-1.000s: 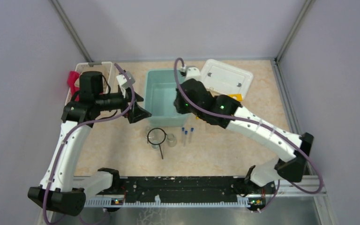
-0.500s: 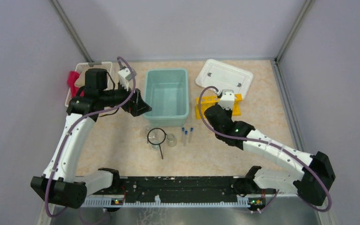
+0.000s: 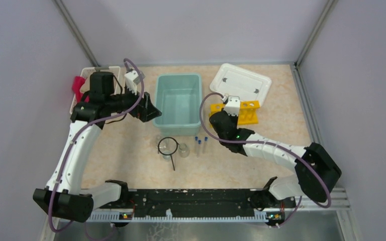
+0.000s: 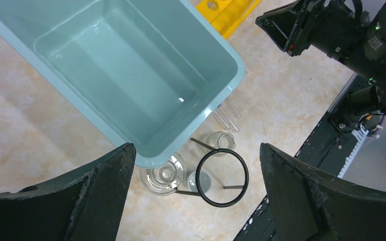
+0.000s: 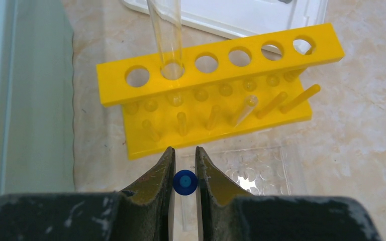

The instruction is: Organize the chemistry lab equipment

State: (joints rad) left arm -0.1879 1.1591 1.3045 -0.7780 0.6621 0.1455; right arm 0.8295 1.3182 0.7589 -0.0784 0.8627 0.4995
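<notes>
My right gripper (image 5: 185,173) is shut on a clear test tube, its blue cap (image 5: 185,182) seen end-on between the fingers. Just ahead stands the yellow tube rack (image 5: 216,65) with one clear tube (image 5: 165,35) upright in its second hole. From above, the right gripper (image 3: 217,116) is at the rack's (image 3: 249,111) left end. Three capped tubes (image 3: 201,144) lie on the table beside two small beakers (image 3: 183,149) and the black wire ring (image 3: 168,146). My left gripper (image 4: 196,150) hangs open at the teal bin's left edge, holding nothing.
A teal bin (image 3: 179,80) sits mid-table, its rim (image 4: 231,60) just under my left gripper. A white lid (image 3: 241,83) lies behind the rack. The white basket (image 3: 88,75) with a red cloth (image 3: 78,85) is at the far left. A clear tray (image 5: 261,170) lies before the rack.
The right arm swung from over the teal bin to the yellow rack, then shifted toward the rack's left end. The left gripper barely moved, staying at the bin's left side.
</notes>
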